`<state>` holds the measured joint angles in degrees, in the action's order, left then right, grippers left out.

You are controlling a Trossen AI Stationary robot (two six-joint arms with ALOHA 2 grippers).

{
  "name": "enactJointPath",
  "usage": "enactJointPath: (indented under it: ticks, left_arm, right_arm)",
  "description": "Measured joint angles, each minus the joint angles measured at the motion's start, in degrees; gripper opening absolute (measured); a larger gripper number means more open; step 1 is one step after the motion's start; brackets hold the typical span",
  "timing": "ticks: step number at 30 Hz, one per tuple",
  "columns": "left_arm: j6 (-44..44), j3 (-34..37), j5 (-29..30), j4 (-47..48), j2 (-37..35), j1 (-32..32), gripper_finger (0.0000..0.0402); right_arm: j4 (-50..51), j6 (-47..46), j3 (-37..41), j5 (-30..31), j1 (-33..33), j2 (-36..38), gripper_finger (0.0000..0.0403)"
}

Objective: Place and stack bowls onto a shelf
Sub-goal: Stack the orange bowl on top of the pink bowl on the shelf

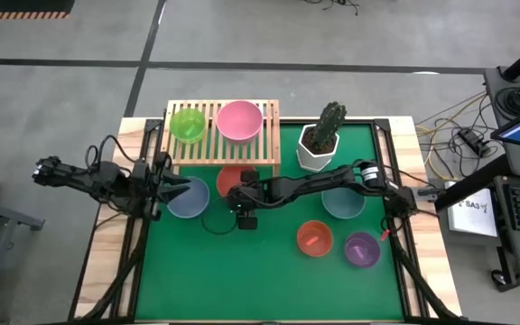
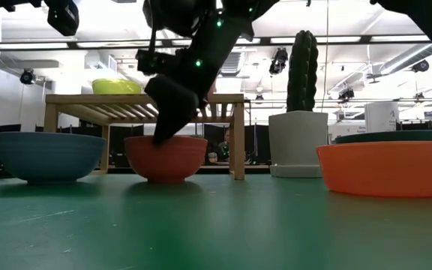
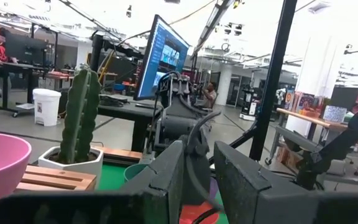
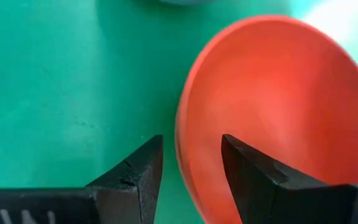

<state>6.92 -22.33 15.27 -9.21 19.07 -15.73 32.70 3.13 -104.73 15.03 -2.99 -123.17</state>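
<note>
The light-wood shelf point(image 1: 224, 155) stands at the mat's far edge with a lime green bowl point(image 1: 188, 125) and a pink bowl point(image 1: 239, 120) on its slats. A coral-red bowl point(image 1: 231, 179) sits upright on the mat in front of it. My right gripper point(image 4: 192, 163) is open over the bowl's near rim point(image 4: 182, 140), with one finger inside the bowl and one outside. My left gripper point(image 1: 188, 190) hovers slightly open over the blue-grey bowl point(image 1: 190, 203). The teal point(image 1: 343, 206), red-orange point(image 1: 314, 238) and purple point(image 1: 361, 249) bowls sit on the mat to the right. No yellow bowl shows.
A white faceted pot with a tall cactus point(image 1: 321, 140) stands right of the shelf, close to my right arm. The green mat point(image 1: 242, 280) lies bare toward the near edge. In the low view the red-orange bowl point(image 2: 385, 169) stands nearest the camera.
</note>
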Motion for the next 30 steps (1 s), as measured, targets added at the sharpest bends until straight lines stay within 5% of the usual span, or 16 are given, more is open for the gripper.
enactJointPath:
  ticks: [6,14,21,30]
  left_arm:
    - [-0.09,0.0,0.0,-0.03,0.05,0.0,0.0074]
    - [-0.42,0.0,0.11,-0.08,0.07,0.0,0.0074]
    - [-0.43,0.0,0.15,-0.09,0.07,0.0,0.0074]
    - [-0.44,0.0,0.17,-0.16,0.07,0.0,0.0074]
  right_arm:
    - [-0.24,0.73,0.0,-0.39,0.33,-1.47,0.0127]
    - [-0.14,1.01,0.0,-4.84,0.31,-1.34,0.0017]
    - [4.27,2.58,-3.49,-9.62,-1.31,-0.78,0.0009]
    - [19.43,10.07,-20.59,-12.15,-5.16,-0.27,0.0009]
